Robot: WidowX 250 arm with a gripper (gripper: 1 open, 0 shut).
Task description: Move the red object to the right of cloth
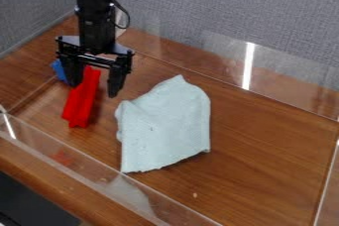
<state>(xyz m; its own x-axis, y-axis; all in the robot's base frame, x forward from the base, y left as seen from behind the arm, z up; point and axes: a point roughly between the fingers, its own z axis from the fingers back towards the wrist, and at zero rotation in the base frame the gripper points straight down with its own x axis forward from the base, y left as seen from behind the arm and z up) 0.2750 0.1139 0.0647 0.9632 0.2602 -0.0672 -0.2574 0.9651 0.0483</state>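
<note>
Right now my fingers (117,85) stand spread wide, pointing down over the upper end of the red block (81,101), one finger on each side of it as the camera shows it. Nothing is pinched between them, and I cannot tell whether either finger touches the block or how high the tips hang above the wooden table (259,161). The block lies on the table to the left of the cloth (166,126) in the view, its long side running from the gap between my fingers down toward the near edge, with a slight lean. Bare wood shows between the block and the cloth, and the two lie near each other without touching. The cloth is pale blue-green, rumpled and spread flat near the middle of the view. Just beside the block's far end, on its left, sits a blue cube (59,69), partly hidden behind my left-hand finger in the picture, while my dark arm (95,7) reaches down from the far side of the table
</note>
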